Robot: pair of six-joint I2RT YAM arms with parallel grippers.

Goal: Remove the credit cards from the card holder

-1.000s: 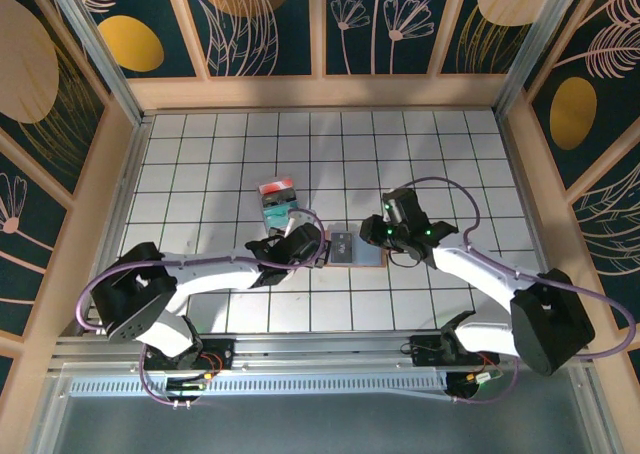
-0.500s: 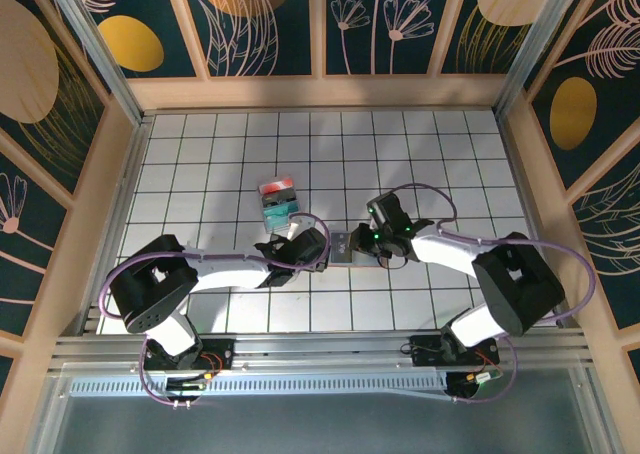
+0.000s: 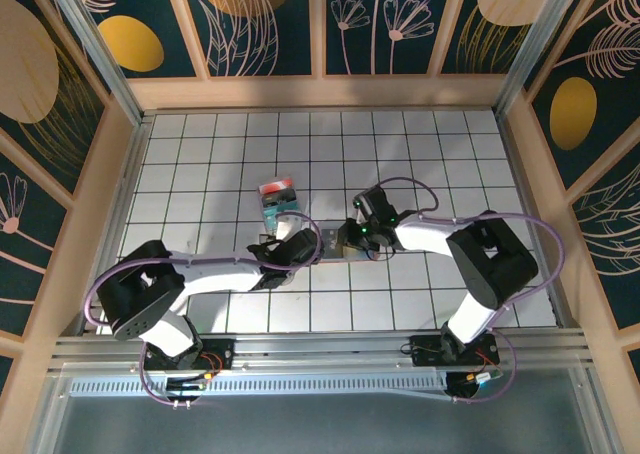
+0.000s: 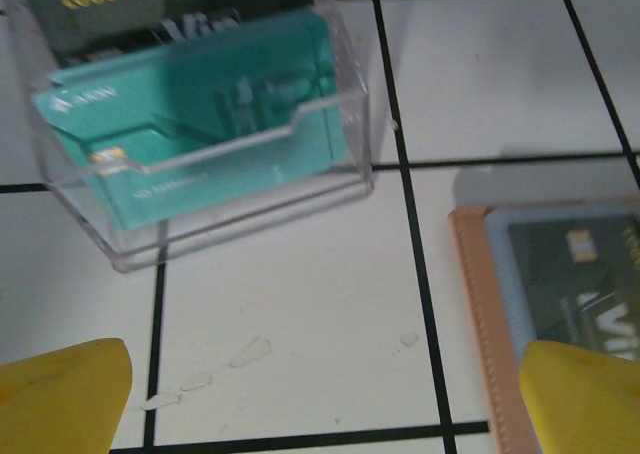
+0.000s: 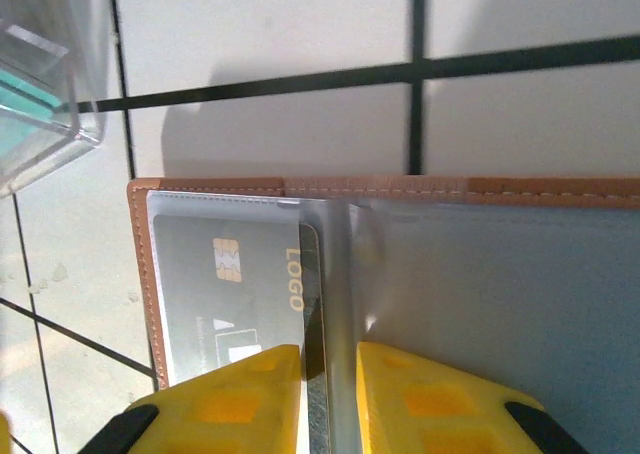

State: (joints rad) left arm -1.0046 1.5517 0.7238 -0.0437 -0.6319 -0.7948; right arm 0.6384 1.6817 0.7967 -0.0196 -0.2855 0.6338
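Clear plastic teal-card box (image 4: 200, 124) sits near tan-bordered blue-grey folding card holder (image 5: 500, 294); left gripper (image 4: 320, 404) spread wide, right gripper (image 5: 328, 399) nearly together, grip unclear.

White tiled table (image 3: 200, 154) under open card holder (image 5: 520, 294) beside clear box (image 4: 200, 144).

On the white tiled table (image 3: 200, 154), near its middle: a flat blue-grey folding card holder with tan border (image 3: 352, 248), lying open. Behind and left of it, near but apart: a small clear plastic box (image 3: 278, 202). In the holder's half nearer the box: a grey rectangular chip card (image 5: 235, 294). At the holder's box-side edge: the left gripper (image 4: 320, 394). Over the card's inner edge: the right gripper (image 5: 328, 364).
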